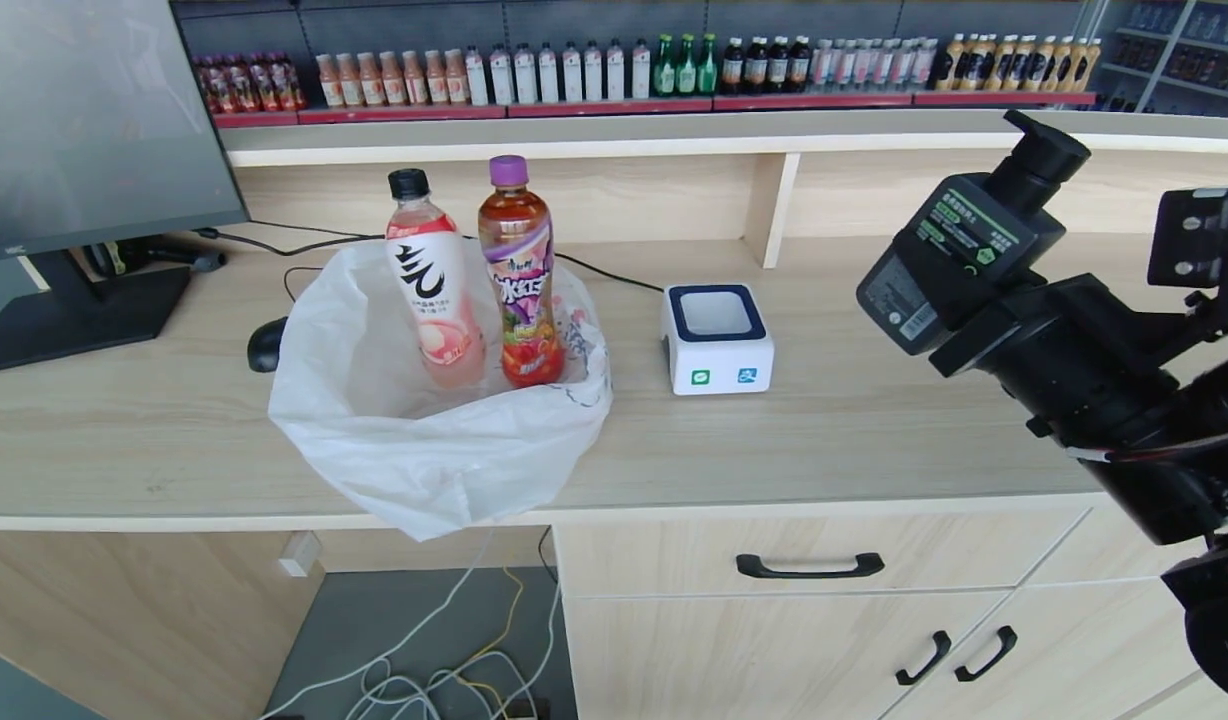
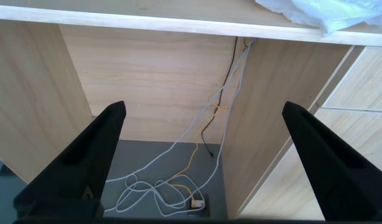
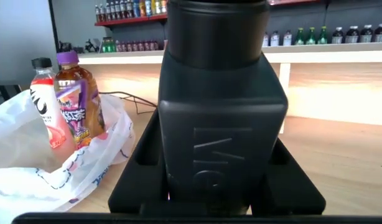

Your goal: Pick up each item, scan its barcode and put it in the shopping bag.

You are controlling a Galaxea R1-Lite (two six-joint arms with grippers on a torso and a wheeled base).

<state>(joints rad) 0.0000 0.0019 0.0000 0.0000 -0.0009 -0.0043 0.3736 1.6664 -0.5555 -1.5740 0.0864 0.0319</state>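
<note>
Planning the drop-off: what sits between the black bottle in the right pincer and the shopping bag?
The white scanner, on the counter between black bottle and shopping bag; head view.

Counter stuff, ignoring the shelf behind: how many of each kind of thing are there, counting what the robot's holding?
Bottles: 3 (pink bottle and purple-capped bottle in the bag, black bottle in the right gripper)
Bag: 1
Scanner: 1
Mouse: 1
Monitor: 1
Total: 7

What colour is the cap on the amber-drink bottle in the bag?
Purple cap, clearest in the head view.
</note>
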